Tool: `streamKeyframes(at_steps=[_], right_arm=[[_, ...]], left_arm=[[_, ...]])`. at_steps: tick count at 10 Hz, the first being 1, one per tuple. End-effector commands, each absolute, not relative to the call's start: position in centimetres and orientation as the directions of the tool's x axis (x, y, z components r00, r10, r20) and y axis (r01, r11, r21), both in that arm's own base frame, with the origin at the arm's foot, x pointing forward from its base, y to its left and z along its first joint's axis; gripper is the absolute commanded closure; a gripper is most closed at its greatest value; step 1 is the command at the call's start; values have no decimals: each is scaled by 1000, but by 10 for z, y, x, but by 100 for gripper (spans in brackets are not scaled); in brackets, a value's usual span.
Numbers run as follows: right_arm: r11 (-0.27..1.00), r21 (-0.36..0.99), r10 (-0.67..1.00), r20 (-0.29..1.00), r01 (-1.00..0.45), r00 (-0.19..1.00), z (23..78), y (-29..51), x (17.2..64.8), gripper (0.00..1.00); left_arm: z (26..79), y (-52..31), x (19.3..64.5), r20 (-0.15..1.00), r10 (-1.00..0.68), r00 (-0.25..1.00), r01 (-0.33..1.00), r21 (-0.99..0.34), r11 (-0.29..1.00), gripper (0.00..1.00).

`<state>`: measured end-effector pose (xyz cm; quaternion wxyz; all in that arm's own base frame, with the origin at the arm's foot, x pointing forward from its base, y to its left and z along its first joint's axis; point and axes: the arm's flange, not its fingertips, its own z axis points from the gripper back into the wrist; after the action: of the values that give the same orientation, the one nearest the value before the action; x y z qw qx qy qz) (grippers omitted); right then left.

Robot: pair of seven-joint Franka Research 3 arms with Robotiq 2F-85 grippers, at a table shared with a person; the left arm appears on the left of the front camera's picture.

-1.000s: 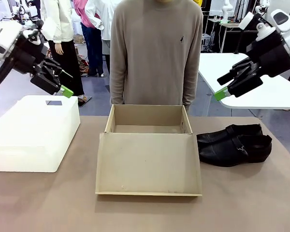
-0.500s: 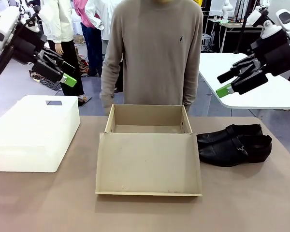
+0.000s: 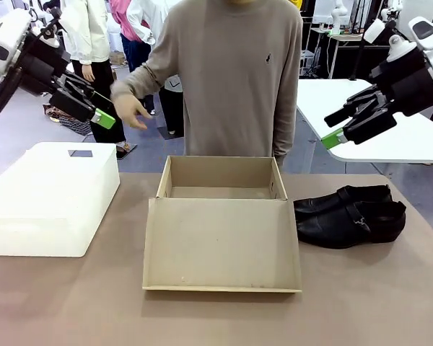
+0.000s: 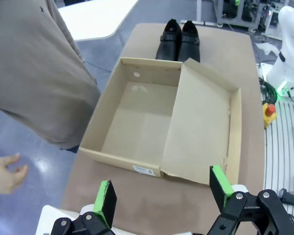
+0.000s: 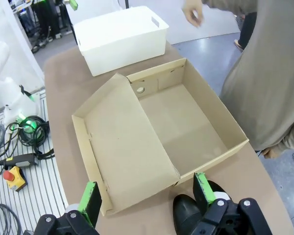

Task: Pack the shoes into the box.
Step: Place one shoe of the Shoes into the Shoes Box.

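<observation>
The shoes (image 3: 350,214), a glossy black pair, lie side by side on the table just right of the box, toes pointing left; they also show as shoes (image 4: 178,40) beyond the box and as one toe (image 5: 188,215) between my right fingers. The box (image 3: 220,171) is brown cardboard, open and bare inside, its lid flap (image 3: 222,241) lying flat towards me. My left gripper (image 3: 94,103) hangs open high above the table's left side. My right gripper (image 3: 330,127) hangs open high at the right, above the shoes. Both hold nothing.
A white rectangular box (image 3: 54,198) stands at the table's left. A person in a beige sweater stands behind the box, one hand (image 3: 130,109) raised close to my left gripper. Another white table (image 3: 390,122) lies behind at the right.
The person's arm has come up from the side, the hand now raised near my left gripper. Only my left gripper has lifted slightly; both stayed open. Shoes and box have not moved.
</observation>
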<state>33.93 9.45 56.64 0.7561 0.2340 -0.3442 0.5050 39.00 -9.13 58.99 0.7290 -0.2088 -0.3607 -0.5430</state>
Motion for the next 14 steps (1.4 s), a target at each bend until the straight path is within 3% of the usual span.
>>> streamKeyframes(at_steps=[1,9,14], right_arm=[[362,9,592,771,-932,237,567,94,340,0],[362,9,592,771,-932,237,567,94,340,0],[365,15,673,687,-931,275,582,74,359,0]], left_arm=[[590,-91,392,765,-630,135,948,86,307,0],[590,-91,392,765,-630,135,948,86,307,0],[590,-91,392,765,-630,135,948,86,307,0]])
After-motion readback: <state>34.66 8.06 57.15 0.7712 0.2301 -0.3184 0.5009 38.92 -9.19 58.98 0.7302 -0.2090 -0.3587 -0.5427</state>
